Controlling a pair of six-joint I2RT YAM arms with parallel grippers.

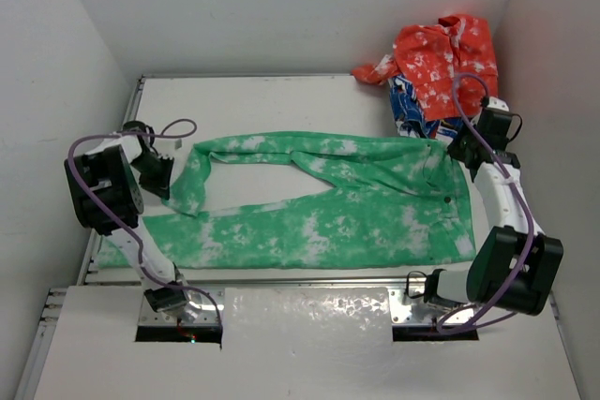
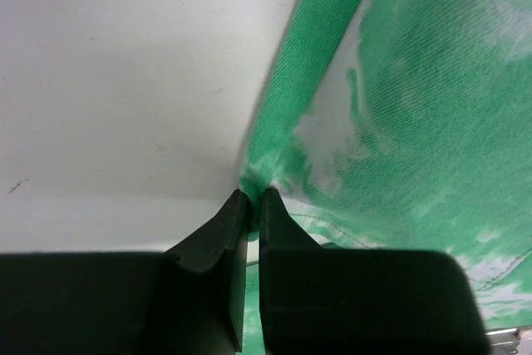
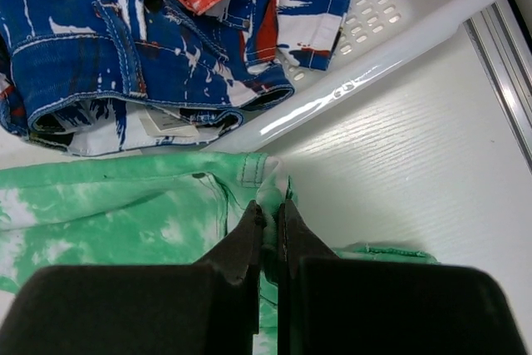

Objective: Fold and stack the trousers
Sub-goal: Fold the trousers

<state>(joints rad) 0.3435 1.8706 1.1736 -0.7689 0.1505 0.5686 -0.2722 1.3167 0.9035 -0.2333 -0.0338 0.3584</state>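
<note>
On my left wrist view, the left gripper [image 2: 253,197] has its jaws pinched together on a bunched edge of the trousers [image 2: 416,122], with green cloth puckered right at the tips. The white table [image 2: 125,81] fills the left of that view, and green cloth the right. From above, I place this gripper [image 1: 172,183] at the cuff end of the far leg, at the left side of the table [image 1: 281,100].

On the right wrist view, the right gripper [image 3: 271,207] is closed too, nipping the far corner of the waistband. The green cloth [image 3: 125,205] spreads out to the left of the fingers. From above, that gripper [image 1: 459,150] sits at the far right corner of the trousers [image 1: 328,222].

The trousers lie flat across the table, waistband to the right and legs to the left. The far leg angles away from the near one, leaving a wedge of bare table between them. The near leg runs along the near edge, and its end reaches the near left corner.

Just beyond the right gripper I see a white basket [image 3: 399,31] holding a blue garment [image 3: 125,47], with a red garment [image 1: 436,53] heaped on top.
</note>
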